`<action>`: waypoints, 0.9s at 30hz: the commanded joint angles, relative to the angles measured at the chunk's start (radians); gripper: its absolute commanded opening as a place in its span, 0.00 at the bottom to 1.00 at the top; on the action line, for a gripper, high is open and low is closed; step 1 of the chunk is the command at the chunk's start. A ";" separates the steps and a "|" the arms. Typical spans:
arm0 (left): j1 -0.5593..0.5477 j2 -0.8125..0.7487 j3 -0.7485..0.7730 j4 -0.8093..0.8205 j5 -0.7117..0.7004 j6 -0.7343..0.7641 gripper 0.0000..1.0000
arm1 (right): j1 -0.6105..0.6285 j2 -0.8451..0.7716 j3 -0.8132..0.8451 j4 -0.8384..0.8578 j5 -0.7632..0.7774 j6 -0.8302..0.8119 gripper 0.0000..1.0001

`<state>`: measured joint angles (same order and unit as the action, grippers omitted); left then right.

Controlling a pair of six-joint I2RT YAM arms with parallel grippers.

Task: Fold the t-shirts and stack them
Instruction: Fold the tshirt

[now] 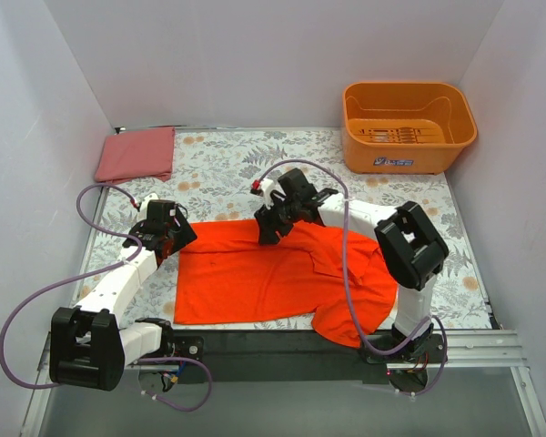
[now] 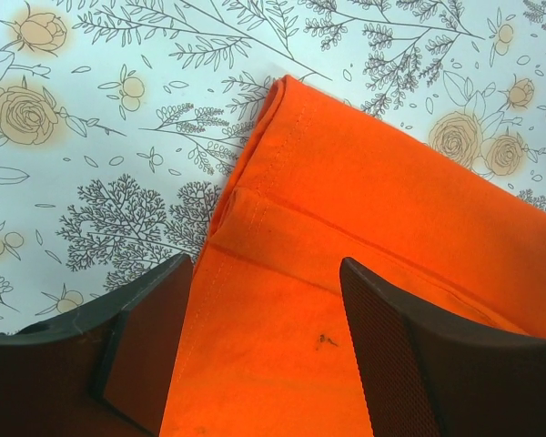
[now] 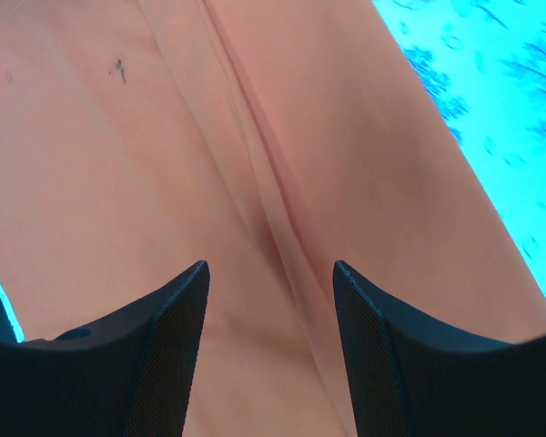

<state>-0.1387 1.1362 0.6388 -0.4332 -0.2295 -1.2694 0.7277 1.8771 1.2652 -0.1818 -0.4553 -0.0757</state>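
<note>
Top external view has the orange-red t-shirt (image 1: 273, 273) spread across the near half of the table (image 1: 227, 168), partly folded, with a sleeve and collar bunched toward its right end. The pinkish-red t-shirt (image 1: 136, 153) lies as a folded rectangle at the far left corner, well apart. The left gripper (image 1: 168, 238) sits at the far left corner of the orange-red t-shirt, the right gripper (image 1: 271, 228) at the middle of its far edge. Both wrist views show the jaws spread wide with cloth beneath them, gripping nothing. This cloth looks light, thin and limp: it will likely sag and crease rather than keep a shape, and a single layer may slip free. I judge the best holds to be the stitched, folded hem at the left corner and the raised ridge of cloth between the right jaws, pinching all layers together
</note>
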 commanded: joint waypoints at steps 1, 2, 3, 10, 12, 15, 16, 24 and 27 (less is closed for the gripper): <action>0.004 -0.033 0.021 0.017 -0.016 0.011 0.65 | 0.021 0.049 0.080 0.024 -0.063 -0.039 0.64; 0.004 -0.035 0.021 0.019 -0.014 0.013 0.65 | 0.025 0.075 0.089 0.025 -0.069 -0.041 0.63; 0.004 -0.035 0.021 0.021 -0.011 0.013 0.65 | 0.029 0.088 0.106 0.025 -0.080 -0.044 0.64; 0.004 -0.033 0.019 0.022 0.007 0.018 0.65 | 0.052 0.152 0.140 0.015 -0.129 -0.047 0.64; 0.004 -0.033 0.021 0.025 0.012 0.019 0.65 | 0.056 0.154 0.137 0.007 -0.143 -0.049 0.63; 0.004 -0.035 0.021 0.027 0.016 0.019 0.65 | 0.064 0.140 0.122 0.001 -0.160 -0.053 0.60; 0.004 -0.035 0.019 0.025 0.018 0.021 0.65 | 0.067 0.126 0.115 0.001 -0.167 -0.055 0.60; 0.004 -0.036 0.018 0.025 0.022 0.021 0.65 | 0.087 0.082 0.040 -0.019 -0.210 -0.078 0.56; 0.004 -0.035 0.016 0.027 0.025 0.021 0.65 | 0.093 0.068 0.013 -0.024 -0.223 -0.082 0.55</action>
<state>-0.1387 1.1347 0.6388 -0.4316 -0.2008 -1.2602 0.8104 2.0022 1.3033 -0.1879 -0.6331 -0.1352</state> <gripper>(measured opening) 0.652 0.555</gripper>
